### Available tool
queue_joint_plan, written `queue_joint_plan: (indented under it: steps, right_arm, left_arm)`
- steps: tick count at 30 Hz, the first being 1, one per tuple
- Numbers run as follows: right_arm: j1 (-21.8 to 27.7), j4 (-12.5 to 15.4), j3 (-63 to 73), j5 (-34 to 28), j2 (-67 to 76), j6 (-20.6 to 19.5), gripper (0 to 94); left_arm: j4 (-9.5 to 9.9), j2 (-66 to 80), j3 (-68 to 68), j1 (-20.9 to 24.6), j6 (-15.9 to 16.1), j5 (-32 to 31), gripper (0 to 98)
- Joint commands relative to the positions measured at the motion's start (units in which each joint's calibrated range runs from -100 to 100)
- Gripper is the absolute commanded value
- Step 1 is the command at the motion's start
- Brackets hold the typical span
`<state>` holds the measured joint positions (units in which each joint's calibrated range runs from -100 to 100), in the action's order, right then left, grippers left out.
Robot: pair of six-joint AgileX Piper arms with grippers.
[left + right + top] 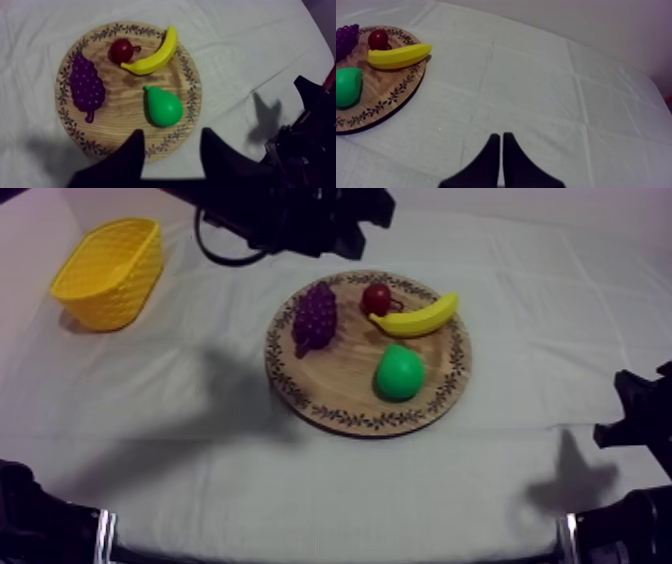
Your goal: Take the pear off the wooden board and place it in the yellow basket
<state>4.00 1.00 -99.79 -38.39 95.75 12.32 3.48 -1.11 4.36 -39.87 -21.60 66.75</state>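
L gripper (pixel 171 131) agape high over board (pixel 127 107); R gripper (pixel 501 134) pinched, empty; top view: basket (pixel 105 273).

A grey-white cloth (pixel 200 478) covers the table (pixel 480 523), creased in straight fold lines that cross it like a grid. Soft shadows (pixel 235 393) lie on it toward the front edge. Beyond the far edge stands a plain pale wall (pixel 576 20). The light is dim.
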Motion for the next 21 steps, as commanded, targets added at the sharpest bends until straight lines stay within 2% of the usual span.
queue_joint_plan:
  steps: [1,4,8,16,21]
  right_arm:
    - [-0.01,0.0,0.01,0.0,0.01,0.01,0.3]
    - [-0.01,0.0,0.01,0.0,0.01,0.01,0.3]
    - [-0.01,0.0,0.01,0.0,0.01,0.01,0.3]
    - [-0.01,0.0,0.01,0.0,0.01,0.01,0.3]
    - [-0.01,0.0,0.01,0.0,0.01,0.0,0.3]
  left_arm:
    - [-0.71,-1.3,-0.22,0.2,0.26,0.22,70.9]
    - [-1.5,-3.4,-0.52,0.4,0.55,-0.17,81.2]
    - [-2.41,-6.29,-1.1,0.33,0.42,-0.82,86.9]
    - [-4.98,-12.1,-2.16,-0.18,0.48,-3.26,86.6]
    - [-5.66,-16.75,-5.9,-0.12,1.44,-2.19,86.0]
